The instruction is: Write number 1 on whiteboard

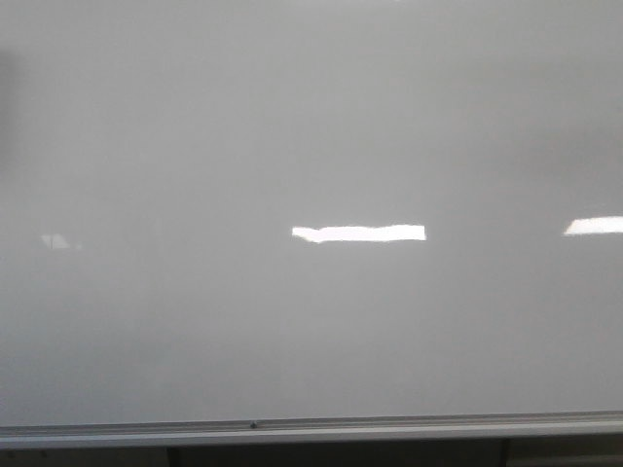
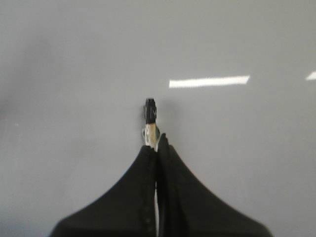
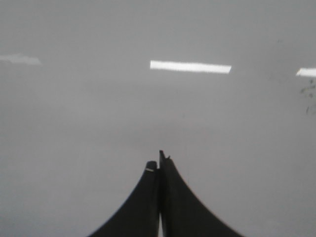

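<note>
The whiteboard (image 1: 311, 126) is a glossy pale grey board that fills the front view, with a silver rail (image 1: 311, 430) along its bottom. No black stroke of a number 1 shows on it in any view. My left gripper (image 2: 156, 144) is shut on a marker (image 2: 150, 118) whose black tip points at the whiteboard (image 2: 74, 74); I cannot tell whether the tip touches. My right gripper (image 3: 159, 163) is shut and empty, facing the whiteboard (image 3: 98, 108). Neither gripper shows in the front view.
Bright white light reflections lie on the board (image 1: 358, 233), (image 1: 594, 226). A few faint dark specks mark the board in the right wrist view (image 3: 308, 94). Dark space shows under the rail.
</note>
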`<state>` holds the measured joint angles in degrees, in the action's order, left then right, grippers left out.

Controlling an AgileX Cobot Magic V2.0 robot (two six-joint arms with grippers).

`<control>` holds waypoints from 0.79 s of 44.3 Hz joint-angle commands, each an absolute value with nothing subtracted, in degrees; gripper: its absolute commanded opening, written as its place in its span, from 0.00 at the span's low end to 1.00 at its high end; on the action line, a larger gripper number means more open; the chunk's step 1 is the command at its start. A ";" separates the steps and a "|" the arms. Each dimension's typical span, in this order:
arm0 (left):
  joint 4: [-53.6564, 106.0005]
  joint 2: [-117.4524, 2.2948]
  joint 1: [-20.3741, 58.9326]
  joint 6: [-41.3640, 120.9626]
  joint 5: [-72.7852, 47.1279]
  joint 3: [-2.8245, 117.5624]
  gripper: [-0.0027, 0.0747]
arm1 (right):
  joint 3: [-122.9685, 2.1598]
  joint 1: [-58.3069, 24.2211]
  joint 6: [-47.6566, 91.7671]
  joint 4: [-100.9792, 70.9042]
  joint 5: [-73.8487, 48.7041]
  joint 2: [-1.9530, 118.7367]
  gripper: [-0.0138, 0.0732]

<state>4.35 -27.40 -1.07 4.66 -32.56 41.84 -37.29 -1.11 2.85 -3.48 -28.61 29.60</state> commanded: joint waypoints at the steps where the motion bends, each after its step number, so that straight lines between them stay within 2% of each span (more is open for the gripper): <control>1: 4.84 -29.79 -1.27 4.66 -31.42 43.60 0.01 | -39.20 -1.22 3.29 -3.63 -26.82 32.78 0.08; 17: 4.99 -32.30 -1.27 4.66 -31.36 40.58 0.01 | -38.65 -1.22 3.29 -3.08 -31.17 39.29 0.09; 21: 4.17 -32.30 -1.27 4.66 -31.80 40.57 0.03 | -38.65 -1.22 3.29 -2.32 -31.38 39.66 0.19; 24: 3.12 -32.30 -1.27 4.66 -31.80 40.57 0.12 | -38.65 -1.22 3.29 -1.82 -31.83 39.66 0.35; 25: 3.13 -32.30 -1.27 4.66 -31.80 40.57 0.17 | -38.65 -1.22 3.29 -1.76 -31.92 39.66 0.44; 30: 3.13 -32.30 -1.27 4.66 -31.69 40.57 0.48 | -38.65 -1.22 3.34 -1.70 -32.23 39.66 0.75; 32: 3.13 -32.43 -1.27 4.66 -31.57 40.57 0.61 | -38.65 -1.22 3.34 -1.70 -32.23 39.66 0.82; 35: 3.13 -33.17 -1.27 4.66 -31.48 40.57 0.71 | -38.65 -1.22 3.34 -1.70 -32.23 39.66 0.86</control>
